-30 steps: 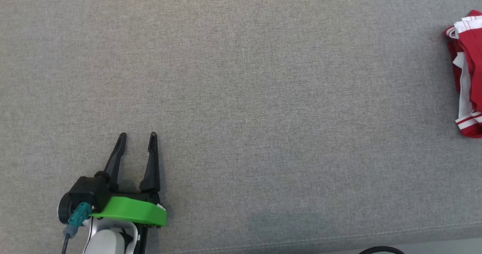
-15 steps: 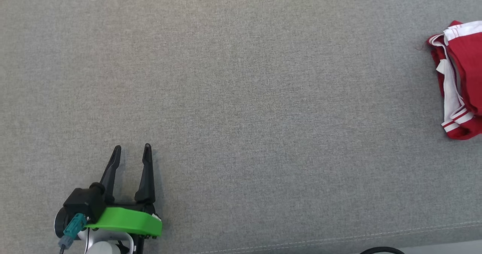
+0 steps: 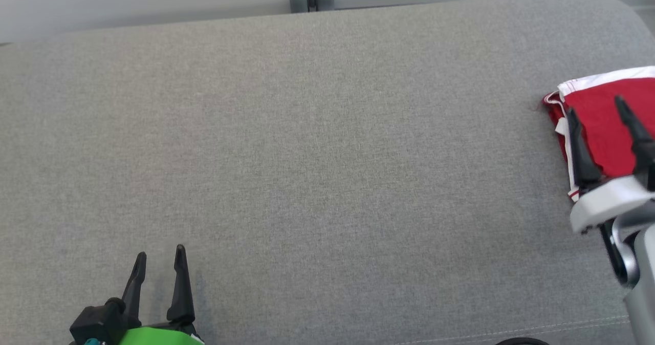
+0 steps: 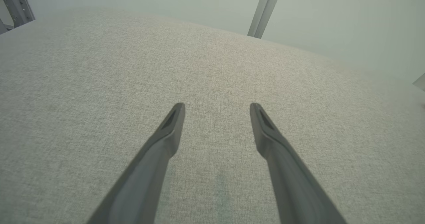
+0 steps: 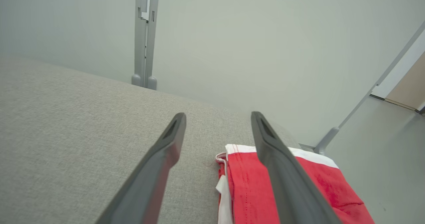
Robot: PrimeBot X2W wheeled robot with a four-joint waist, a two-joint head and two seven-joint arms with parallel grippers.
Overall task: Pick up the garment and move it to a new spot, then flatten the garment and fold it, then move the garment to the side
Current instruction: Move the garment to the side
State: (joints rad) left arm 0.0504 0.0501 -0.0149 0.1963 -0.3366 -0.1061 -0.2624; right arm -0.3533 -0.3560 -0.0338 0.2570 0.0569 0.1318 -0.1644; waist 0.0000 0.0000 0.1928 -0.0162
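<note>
Head view puts the red garment (image 3: 604,114) with white trim at the right edge of the frame, bunched in layers on the grey fabric-covered table (image 3: 327,130), close to the table's rounded upper-right corner and partly cut off by the frame. The right hand (image 3: 595,105) sits over the garment's left part, released, with its two dark fingers spread and no cloth between them; whether the tips touch the fabric cannot be told. From the right wrist view, one finger lies across the red cloth and the other over bare grey surface just beside it. At the lower left of the head view, the left hand (image 3: 160,251) is likewise released, fingers apart over bare table, well apart from the garment.
</note>
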